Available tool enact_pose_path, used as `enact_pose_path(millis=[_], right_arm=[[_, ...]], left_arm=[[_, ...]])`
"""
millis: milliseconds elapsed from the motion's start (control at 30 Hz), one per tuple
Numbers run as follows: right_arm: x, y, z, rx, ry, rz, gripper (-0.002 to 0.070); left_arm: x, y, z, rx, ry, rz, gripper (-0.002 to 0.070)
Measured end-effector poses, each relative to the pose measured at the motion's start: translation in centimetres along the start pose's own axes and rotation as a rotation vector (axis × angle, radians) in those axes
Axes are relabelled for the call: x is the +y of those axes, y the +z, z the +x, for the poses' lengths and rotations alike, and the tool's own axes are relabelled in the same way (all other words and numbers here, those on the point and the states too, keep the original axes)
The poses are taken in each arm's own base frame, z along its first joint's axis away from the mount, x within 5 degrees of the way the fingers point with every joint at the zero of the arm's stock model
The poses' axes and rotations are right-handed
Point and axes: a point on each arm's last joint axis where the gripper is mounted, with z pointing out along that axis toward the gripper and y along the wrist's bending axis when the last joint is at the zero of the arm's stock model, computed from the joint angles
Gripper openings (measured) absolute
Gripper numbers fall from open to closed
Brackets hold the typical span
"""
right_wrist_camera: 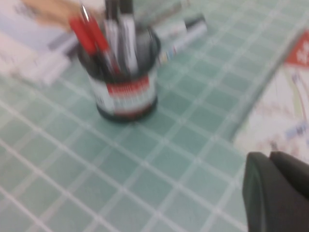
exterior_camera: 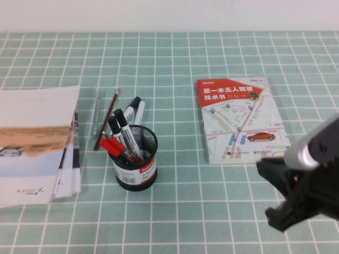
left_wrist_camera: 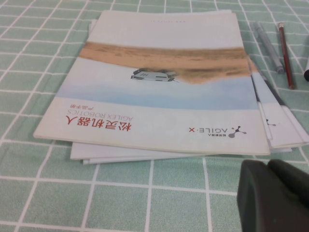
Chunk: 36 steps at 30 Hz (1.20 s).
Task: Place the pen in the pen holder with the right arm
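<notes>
The black mesh pen holder (exterior_camera: pixel 136 159) stands left of the table's middle. It also shows in the right wrist view (right_wrist_camera: pixel 124 82). The slim red pen (exterior_camera: pixel 113 146) stands tilted inside it, among black-capped white markers; the right wrist view shows the pen too (right_wrist_camera: pixel 89 35). My right gripper (exterior_camera: pixel 273 218) hangs at the front right, well clear of the holder, shut and empty (right_wrist_camera: pixel 268 157). My left gripper (left_wrist_camera: pixel 267 165) is shut and empty, low over the cloth in front of a stack of brochures; it is outside the high view.
A stack of brochures (exterior_camera: pixel 34 143) lies at the left. A dark red pencil (exterior_camera: pixel 107 119), a grey pen (exterior_camera: pixel 97 114) and two thick markers (exterior_camera: pixel 135 108) lie behind the holder. A red-topped map book (exterior_camera: pixel 241 119) lies right of centre.
</notes>
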Motion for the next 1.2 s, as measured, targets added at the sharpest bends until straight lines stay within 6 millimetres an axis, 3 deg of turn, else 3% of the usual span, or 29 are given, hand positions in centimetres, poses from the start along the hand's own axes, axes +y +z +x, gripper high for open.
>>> enact_pose_path(millis=[233, 367, 500, 667, 800, 933, 1200], right_arm=[[-0.3, 0.2, 2.2, 0.09, 0.008, 0.025, -0.0019], [-1.3, -0.1, 3.6, 0.129, 0.099, 0.089, -0.0019], [-4.2, -2.0, 6.0, 0.063, 0.212, 0.223, -0.0019], [-6.1, -5.3, 10.7, -0.076, 0.328, 0.411, -0.0019], [-6.1, -7.0, 14.2, -0.163, 0.377, 0.537, -0.0019], [-5.6, -7.6, 16.6, -0.257, 0.378, 0.587, -0.0019], [-5.2, -8.7, 17.2, -0.355, 0.383, 0.623, -0.0019]], left_arm=[[0.0, 0.0, 0.0, 0.0, 0.0, 0.0, -0.0004], [0.0, 0.0, 0.0, 0.0, 0.0, 0.0, -0.0004], [0.0, 0.0, 0.0, 0.0, 0.0, 0.0, -0.0004], [0.0, 0.0, 0.0, 0.0, 0.0, 0.0, -0.0004], [0.0, 0.0, 0.0, 0.0, 0.0, 0.0, -0.0004], [0.0, 0.0, 0.0, 0.0, 0.0, 0.0, -0.0004], [0.0, 0.0, 0.0, 0.0, 0.0, 0.0, -0.0004]])
